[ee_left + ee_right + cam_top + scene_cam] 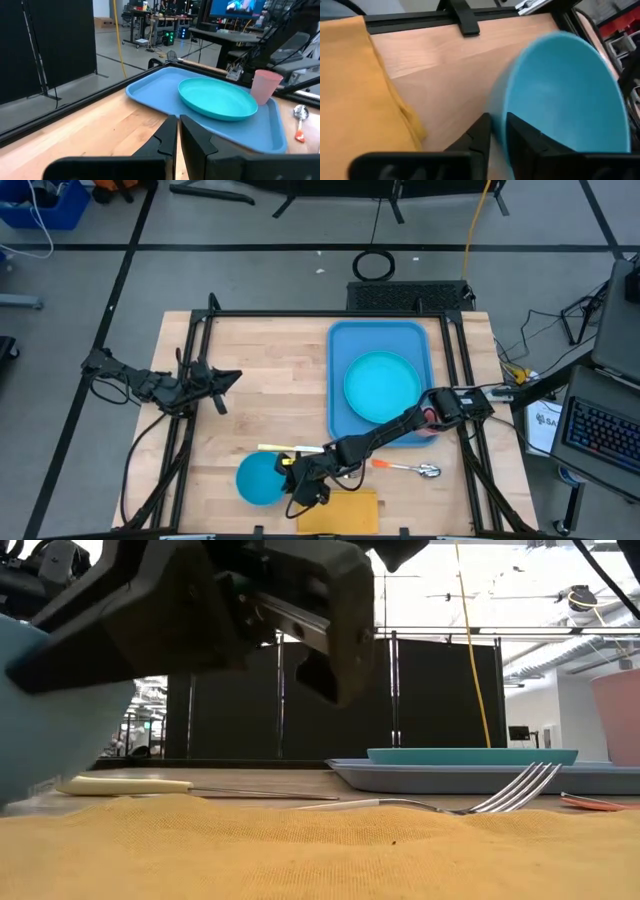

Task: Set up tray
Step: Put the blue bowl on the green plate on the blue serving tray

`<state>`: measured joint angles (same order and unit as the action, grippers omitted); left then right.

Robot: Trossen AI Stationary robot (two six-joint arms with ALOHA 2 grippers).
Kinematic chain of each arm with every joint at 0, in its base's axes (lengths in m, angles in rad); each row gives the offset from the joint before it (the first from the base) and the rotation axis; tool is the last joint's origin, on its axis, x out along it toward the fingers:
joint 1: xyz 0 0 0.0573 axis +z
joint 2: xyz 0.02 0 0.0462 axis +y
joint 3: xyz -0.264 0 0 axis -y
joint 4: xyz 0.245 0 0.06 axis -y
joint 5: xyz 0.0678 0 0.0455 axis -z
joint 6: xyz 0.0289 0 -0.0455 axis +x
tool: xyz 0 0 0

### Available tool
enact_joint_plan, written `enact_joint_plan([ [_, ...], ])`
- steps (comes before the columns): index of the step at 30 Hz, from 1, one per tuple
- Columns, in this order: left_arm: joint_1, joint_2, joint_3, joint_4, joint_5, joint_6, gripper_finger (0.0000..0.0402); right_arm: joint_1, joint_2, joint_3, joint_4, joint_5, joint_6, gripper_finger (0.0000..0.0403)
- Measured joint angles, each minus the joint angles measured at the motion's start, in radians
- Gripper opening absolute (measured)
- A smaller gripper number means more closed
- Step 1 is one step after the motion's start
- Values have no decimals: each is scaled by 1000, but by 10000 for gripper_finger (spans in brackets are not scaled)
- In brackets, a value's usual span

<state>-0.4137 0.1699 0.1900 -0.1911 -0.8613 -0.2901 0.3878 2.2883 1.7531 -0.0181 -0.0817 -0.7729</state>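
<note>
We are looking into a robotics lab: a wooden tabletop [260, 390] in a black metal frame [300, 314] on a grey taped floor, black partition panels [440, 700], desks with monitors [235, 6], and a keyboard [600, 432] beside it.

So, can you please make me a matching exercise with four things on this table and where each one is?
Things:
1. plate
2. pink cup
3. spoon
4. bowl

Places:
A. on the bare wood, between the tray and the napkin
B. in the middle of the tray
C. at the right gripper, next to the napkin
D. standing in a corner of the tray

Pairs: 1-B, 2-D, 3-A, 4-C
</note>
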Motion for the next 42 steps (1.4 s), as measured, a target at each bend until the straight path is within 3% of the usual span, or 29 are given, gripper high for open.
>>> enact_joint_plan([
  [3,0,0,0,1,-3,1,24,0,1,0,-4,8,1,8],
  [14,0,0,0,-2,-2,-1,24,0,-34,-2,-52,168,22,3],
  [24,0,0,0,-15,-2,-7,24,-16,-133,-1,-236,350,121,1],
  [42,0,0,0,-23,7,-13,24,-123,-323,-8,-626,451,416,0],
])
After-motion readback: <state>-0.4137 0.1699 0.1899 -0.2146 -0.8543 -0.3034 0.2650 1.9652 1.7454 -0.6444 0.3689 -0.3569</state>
